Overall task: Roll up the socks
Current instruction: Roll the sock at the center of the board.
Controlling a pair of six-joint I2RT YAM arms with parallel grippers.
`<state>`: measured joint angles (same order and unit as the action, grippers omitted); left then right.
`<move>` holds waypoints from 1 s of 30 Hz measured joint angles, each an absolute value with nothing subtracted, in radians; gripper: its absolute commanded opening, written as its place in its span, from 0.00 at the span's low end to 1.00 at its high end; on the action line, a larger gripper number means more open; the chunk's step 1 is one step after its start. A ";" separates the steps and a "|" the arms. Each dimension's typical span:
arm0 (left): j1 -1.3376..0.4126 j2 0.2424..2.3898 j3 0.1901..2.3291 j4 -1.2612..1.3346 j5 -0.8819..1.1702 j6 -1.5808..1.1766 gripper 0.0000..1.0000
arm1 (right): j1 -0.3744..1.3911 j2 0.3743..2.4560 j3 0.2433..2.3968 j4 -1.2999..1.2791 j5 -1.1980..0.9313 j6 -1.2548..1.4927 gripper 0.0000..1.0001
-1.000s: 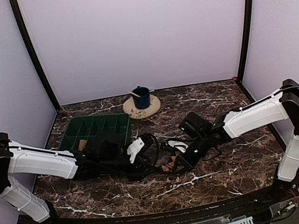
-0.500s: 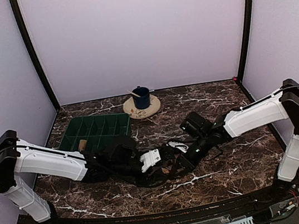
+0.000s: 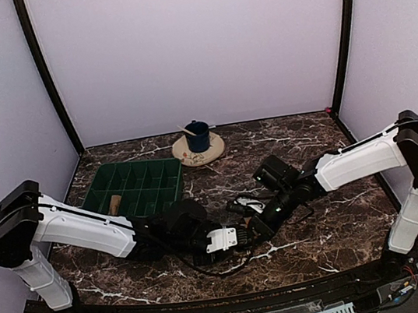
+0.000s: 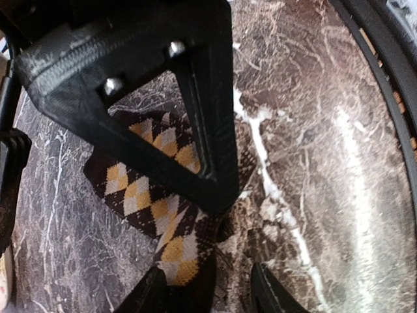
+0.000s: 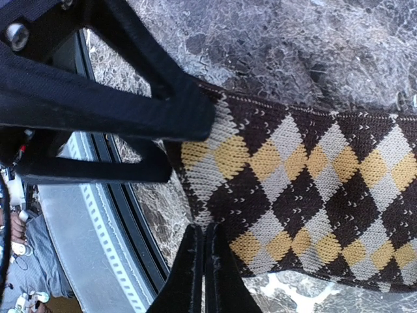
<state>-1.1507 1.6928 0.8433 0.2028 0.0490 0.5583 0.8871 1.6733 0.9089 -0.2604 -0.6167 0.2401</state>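
The brown-and-cream checkered sock (image 5: pixel 313 176) is held up by one edge over the marble table; it also shows in the left wrist view (image 4: pixel 146 195). In the top view the grippers hide most of it. My right gripper (image 5: pixel 203 229) is shut, its tips pinching the sock's near edge. My left gripper (image 4: pixel 212 280) is open over the sock's narrow end, which lies by its left finger (image 4: pixel 153 293). The two grippers meet at the table's middle front, left (image 3: pixel 235 237) and right (image 3: pixel 254 225). A tan-brown bundle (image 3: pixel 114 204) sits in a tray compartment.
A green compartment tray (image 3: pixel 149 173) stands at the back left. A blue cup (image 3: pixel 198 136) with a stick in it stands on a round mat (image 3: pixel 212 152) at the back centre. The table's black front rim (image 4: pixel 391 98) is close to the grippers.
My left arm has swung right from beside the green tray, and its gripper now sits at the sock against the right gripper. The right arm has barely moved.
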 measured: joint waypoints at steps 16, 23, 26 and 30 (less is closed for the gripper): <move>-1.157 1.720 0.852 0.200 -0.046 0.662 0.17 | 0.886 1.671 0.899 -0.284 -0.632 0.237 0.00; -1.157 1.720 0.893 0.112 -0.008 0.665 0.10 | 0.882 1.662 0.897 -0.287 -0.627 0.241 0.02; -1.157 1.720 0.923 0.060 0.023 0.661 0.05 | 0.882 1.654 0.889 -0.283 -0.624 0.247 0.14; -1.157 1.731 0.973 -0.015 0.070 0.648 0.00 | 0.882 1.637 0.864 -0.274 -0.609 0.271 0.24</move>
<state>-1.1568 1.7309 0.9726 -0.0147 0.0696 0.6479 0.8818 1.6367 0.8639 -0.2737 -0.6086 0.2707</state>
